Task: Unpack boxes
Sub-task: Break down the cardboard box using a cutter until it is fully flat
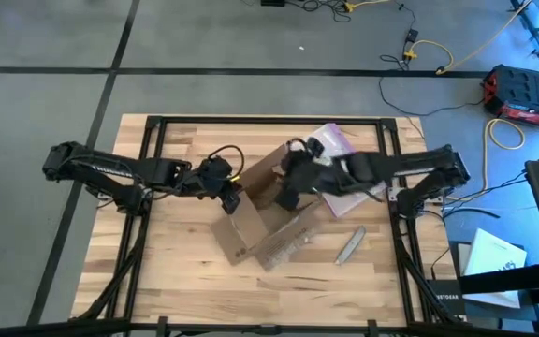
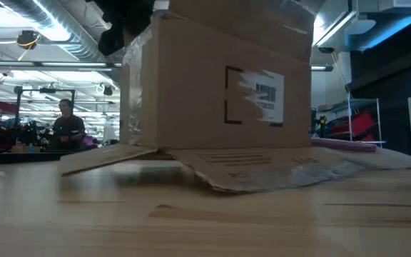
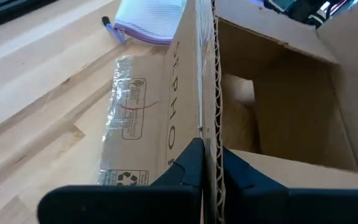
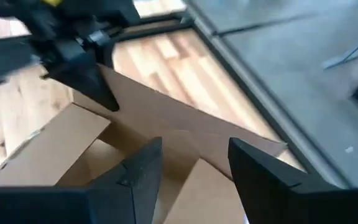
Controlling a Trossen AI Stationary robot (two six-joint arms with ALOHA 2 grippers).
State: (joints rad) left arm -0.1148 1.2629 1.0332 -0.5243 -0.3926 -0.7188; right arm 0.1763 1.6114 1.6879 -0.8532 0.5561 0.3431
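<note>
A brown cardboard box (image 1: 262, 197) stands open in the middle of the table, with black lettering on one panel (image 3: 174, 118) and a pale label on its side (image 2: 262, 96). Its lower flaps (image 2: 262, 171) lie spread on the table. My left gripper (image 1: 231, 193) is shut on the box's left side. My right gripper (image 1: 289, 190) hovers open over the box's right part; cardboard shows beyond its fingers (image 4: 194, 165), with nothing between them. My left gripper pinches the upper cut edge of a cardboard panel (image 3: 209, 134) between its two fingers. One finger lies on the lettered outer face, the other on the side toward the box's hollow. The fingers come from the table's left, slanting down. The box rests on the table.
A clear bag with a purple edge (image 1: 340, 150) lies at the far right behind the box. A small grey tool (image 1: 349, 245) lies to the near right. A flat taped cardboard flap (image 1: 290, 241) spreads toward the near side. A person (image 2: 66, 125) shows far off in the room.
</note>
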